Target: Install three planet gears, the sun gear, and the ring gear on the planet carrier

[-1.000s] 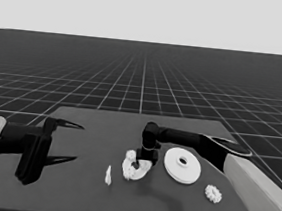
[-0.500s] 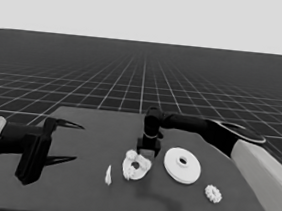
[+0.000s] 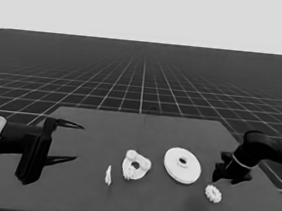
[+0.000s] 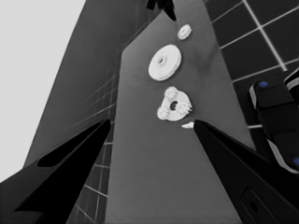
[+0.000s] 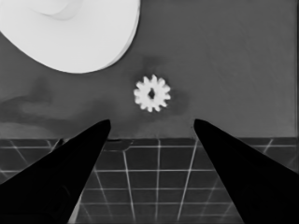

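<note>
The smaller round part [image 3: 135, 166] lies at the table's middle with three small gears [image 4: 171, 92] on it around its dark centre hole. To its right lies the larger round part [image 3: 182, 164], bare. A fourth gear [image 3: 213, 194] lies loose near the front right. My right gripper [image 3: 223, 173] hangs open just behind and above that gear, holding nothing. In the right wrist view the gear [image 5: 152, 93] sits beyond the gripper [image 5: 152, 126], with the larger round part [image 5: 70, 28] beside it. My left gripper [image 3: 79, 143] waits open over the table's left end.
A thin white piece [image 3: 108, 175] stands left of the smaller round part. The loose gear lies close to the table's front right edge [image 5: 154, 135], with the floor's grid past it. Dark machinery with blue lights [image 4: 275, 116] shows beyond the table's edge in the left wrist view.
My right gripper has drawn away from the smaller round part and swung right, past the larger round part, to the loose gear. The left arm has stayed put.
</note>
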You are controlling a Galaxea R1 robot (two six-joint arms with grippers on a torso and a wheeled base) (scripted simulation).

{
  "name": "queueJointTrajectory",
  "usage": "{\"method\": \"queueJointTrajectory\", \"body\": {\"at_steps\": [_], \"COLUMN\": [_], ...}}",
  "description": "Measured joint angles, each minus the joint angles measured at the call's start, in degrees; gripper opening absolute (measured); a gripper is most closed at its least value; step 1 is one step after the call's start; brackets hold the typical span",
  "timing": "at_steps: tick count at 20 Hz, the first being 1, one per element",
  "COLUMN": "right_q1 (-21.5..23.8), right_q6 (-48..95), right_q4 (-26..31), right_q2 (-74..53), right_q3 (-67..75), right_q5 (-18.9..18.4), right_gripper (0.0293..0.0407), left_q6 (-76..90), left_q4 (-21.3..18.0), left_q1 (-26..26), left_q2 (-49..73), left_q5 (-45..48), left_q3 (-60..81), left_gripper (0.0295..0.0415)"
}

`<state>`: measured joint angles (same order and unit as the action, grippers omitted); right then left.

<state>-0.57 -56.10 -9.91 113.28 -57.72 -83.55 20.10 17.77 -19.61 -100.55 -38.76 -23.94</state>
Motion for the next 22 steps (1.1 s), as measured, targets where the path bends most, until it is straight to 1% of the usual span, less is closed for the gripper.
{"method": "queueJointTrajectory", "body": {"at_steps": [1, 2, 3, 5, 10, 12, 13, 20, 21, 22], "right_q1": [-5.87, -9.6, -11.62, -13.34, -14.11, -14.15, -14.13, -14.13, -9.36, -5.58], "right_q6": [0.37, 0.65, 0.87, 1.12, 1.24, 1.24, 1.24, 1.25, 0.61, 0.41], "right_q4": [-5.03, -7.8, -9.28, -10.56, -11.16, -11.19, -11.2, -11.21, -7.28, -4.46], "right_q2": [1.0, 2.05, 2.83, 3.65, 4.06, 4.07, 4.07, 4.08, 1.83, 0.71], "right_q3": [-1.94, -3.83, -5.23, -6.7, -7.45, -7.49, -7.5, -7.5, -3.36, -1.52], "right_q5": [3.59, 5.78, 7.09, 8.32, 8.94, 8.97, 8.97, 8.98, 5.35, 3.18], "right_gripper": [0.0385, 0.0385, 0.0385, 0.0385, 0.0385, 0.0314, 0.0309, 0.0309, 0.0309, 0.031], "left_q6": [0.0, 0.0, 0.0, 0.0, 0.0, 0.0, 0.0, 0.0, 0.0, 0.0], "left_q4": [0.0, 0.0, 0.0, 0.0, 0.0, 0.0, 0.0, 0.0, 0.0, 0.0], "left_q1": [0.0, 0.0, 0.0, 0.0, 0.0, 0.0, 0.0, 0.0, 0.0, 0.0], "left_q2": [0.0, 0.0, 0.0, 0.0, 0.0, 0.0, 0.0, 0.0, 0.0, 0.0], "left_q5": [0.0, 0.0, 0.0, 0.0, 0.0, 0.0, 0.0, 0.0, 0.0, 0.0], "left_q3": [0.0, 0.0, 0.0, 0.0, 0.0, 0.0, 0.0, 0.0, 0.0, 0.0], "left_gripper": [0.0385, 0.0385, 0.0385, 0.0385, 0.0385, 0.0385, 0.0385, 0.0385, 0.0385, 0.0385]}}
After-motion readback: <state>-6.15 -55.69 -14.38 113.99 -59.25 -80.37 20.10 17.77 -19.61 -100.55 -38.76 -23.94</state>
